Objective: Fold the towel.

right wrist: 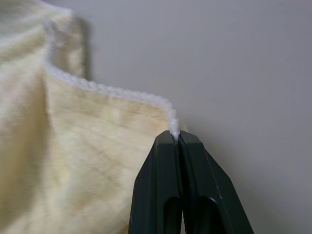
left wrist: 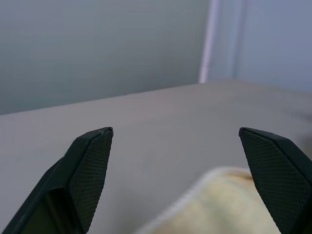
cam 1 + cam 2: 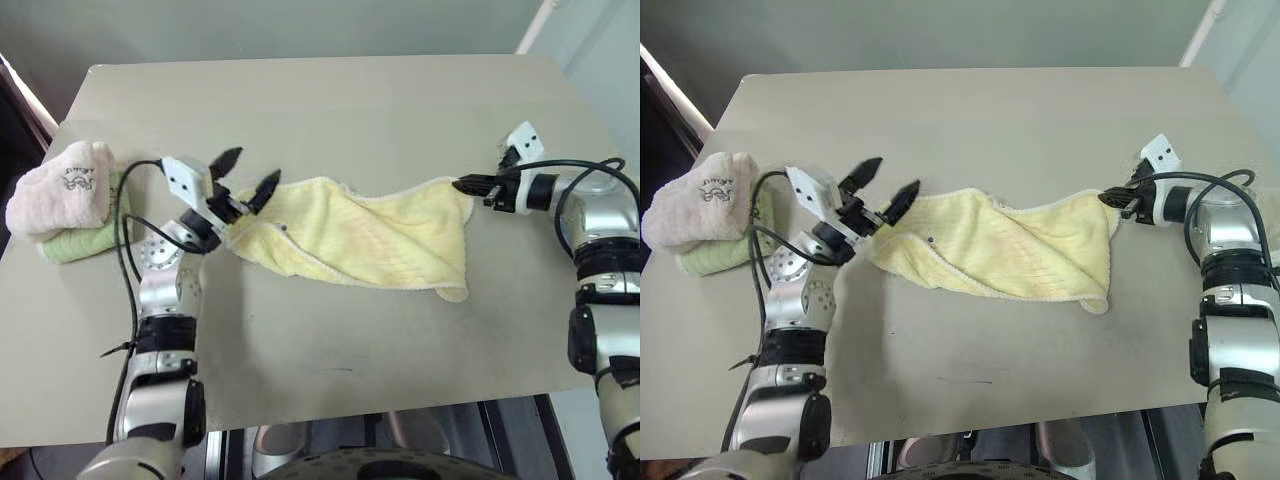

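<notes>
The pale yellow towel (image 3: 370, 238) lies crumpled across the middle of the table, with a whitish stitched edge and a small dark logo (image 3: 284, 229) near its left end. My right gripper (image 3: 464, 185) is shut on the towel's far right corner (image 1: 171, 127) and holds it slightly raised. My left gripper (image 3: 250, 172) hovers open just above the towel's left end, tilted upward, its fingers (image 2: 92, 165) wide apart with nothing between them. The towel's edge (image 2: 229, 204) shows below them in the left wrist view.
A pink folded towel (image 3: 62, 187) rests on a green one (image 3: 85, 240) at the table's left edge (image 3: 30, 215). Black cables (image 3: 125, 230) loop beside my left arm. The table's far and near strips are bare.
</notes>
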`<control>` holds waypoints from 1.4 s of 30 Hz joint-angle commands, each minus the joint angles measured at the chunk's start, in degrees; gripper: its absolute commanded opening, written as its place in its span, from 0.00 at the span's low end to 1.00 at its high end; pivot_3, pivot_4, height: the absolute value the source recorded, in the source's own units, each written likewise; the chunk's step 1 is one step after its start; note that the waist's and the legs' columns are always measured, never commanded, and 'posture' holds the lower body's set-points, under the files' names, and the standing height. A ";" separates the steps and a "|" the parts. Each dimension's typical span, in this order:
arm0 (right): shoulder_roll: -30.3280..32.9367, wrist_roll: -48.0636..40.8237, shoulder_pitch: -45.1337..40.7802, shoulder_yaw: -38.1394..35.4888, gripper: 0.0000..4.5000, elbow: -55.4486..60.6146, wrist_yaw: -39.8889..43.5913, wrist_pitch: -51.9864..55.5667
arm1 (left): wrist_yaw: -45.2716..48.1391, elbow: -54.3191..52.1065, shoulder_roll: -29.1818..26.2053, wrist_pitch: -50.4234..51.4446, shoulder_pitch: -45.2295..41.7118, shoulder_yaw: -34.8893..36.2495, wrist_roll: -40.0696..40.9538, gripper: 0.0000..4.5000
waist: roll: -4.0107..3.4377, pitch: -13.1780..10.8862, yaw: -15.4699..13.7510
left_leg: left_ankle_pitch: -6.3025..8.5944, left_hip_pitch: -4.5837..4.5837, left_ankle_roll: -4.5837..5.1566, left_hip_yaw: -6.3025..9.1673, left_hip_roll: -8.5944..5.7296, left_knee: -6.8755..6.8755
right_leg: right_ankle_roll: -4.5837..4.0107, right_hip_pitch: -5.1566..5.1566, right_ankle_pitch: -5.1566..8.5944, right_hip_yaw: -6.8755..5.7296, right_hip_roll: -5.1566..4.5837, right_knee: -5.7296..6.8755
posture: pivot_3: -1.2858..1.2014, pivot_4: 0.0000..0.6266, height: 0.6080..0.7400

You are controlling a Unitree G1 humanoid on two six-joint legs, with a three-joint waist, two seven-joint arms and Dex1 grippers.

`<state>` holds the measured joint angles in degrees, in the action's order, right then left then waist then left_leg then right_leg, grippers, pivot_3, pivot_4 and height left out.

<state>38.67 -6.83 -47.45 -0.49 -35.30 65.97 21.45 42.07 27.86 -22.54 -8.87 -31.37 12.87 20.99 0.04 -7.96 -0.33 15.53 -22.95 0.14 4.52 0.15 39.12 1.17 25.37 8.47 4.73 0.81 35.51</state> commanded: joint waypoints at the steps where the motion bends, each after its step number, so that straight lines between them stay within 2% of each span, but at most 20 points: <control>1: 2.10 -4.00 2.53 -2.00 0.01 13.14 0.77 5.38 | -0.08 5.61 -2.68 -2.15 -3.04 1.48 -1.26 1.00 | 0.00 0.00 0.03 | -0.04 0.00 -0.06 0.01 0.00 0.00 | 0.00 0.00 0.00 0.01 0.01 -0.01 | 0.52 0.24 1.00; 7: 4.26 -9.08 4.77 -5.07 0.01 26.72 -1.27 12.46 | 2.29 11.52 -4.98 -1.88 -5.25 1.78 -1.38 1.00 | 0.00 0.00 0.08 | -0.12 -0.04 -0.13 0.02 -0.03 -0.01 | -0.10 0.00 0.07 0.04 0.04 -0.15 | 0.52 0.24 1.00; 15: 8.17 -14.63 1.89 -9.89 0.01 36.85 -4.92 18.16 | 10.12 12.71 -6.14 7.53 -6.38 5.96 6.62 1.00 | 0.00 0.00 0.08 | -0.18 -0.12 -0.11 0.06 -0.06 -0.02 | -0.14 0.02 0.11 0.04 0.05 -0.22 | 0.52 0.24 1.00; 29: 12.59 -23.67 -4.91 -11.12 0.01 45.25 -5.14 23.52 | 13.36 26.17 -9.51 8.27 -9.79 5.06 2.36 1.00 | 0.00 0.00 0.02 | -0.42 -0.19 -0.14 0.06 -0.09 -0.02 | -0.03 0.05 0.21 0.07 0.04 -0.28 | 0.52 0.24 1.00; 33: 13.40 -26.33 -6.15 -11.09 0.01 47.74 -5.35 24.86 | 14.82 30.24 -7.96 10.28 -13.08 5.03 2.22 1.00 | 0.00 0.00 -0.18 | -0.46 -0.26 -0.15 0.07 -0.10 0.00 | -0.04 0.07 0.25 0.06 0.05 -0.30 | 0.52 0.24 1.00; 42: 15.14 -28.45 -6.34 -10.23 0.01 49.69 -6.35 25.68 | 15.17 36.40 -6.19 10.41 -16.23 0.55 -3.96 1.00 | 0.00 0.00 -0.34 | -0.49 -0.29 -0.16 0.05 -0.15 0.03 | 0.24 0.06 0.17 0.09 0.02 -0.38 | 0.52 0.24 1.00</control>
<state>52.59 -34.20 -52.55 -9.40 12.42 60.15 47.28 56.97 63.50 -28.45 0.72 -46.57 14.50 18.43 0.04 -7.95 -0.67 15.05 -23.23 -0.02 4.58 0.01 39.14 1.49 25.42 8.61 4.81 0.82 35.14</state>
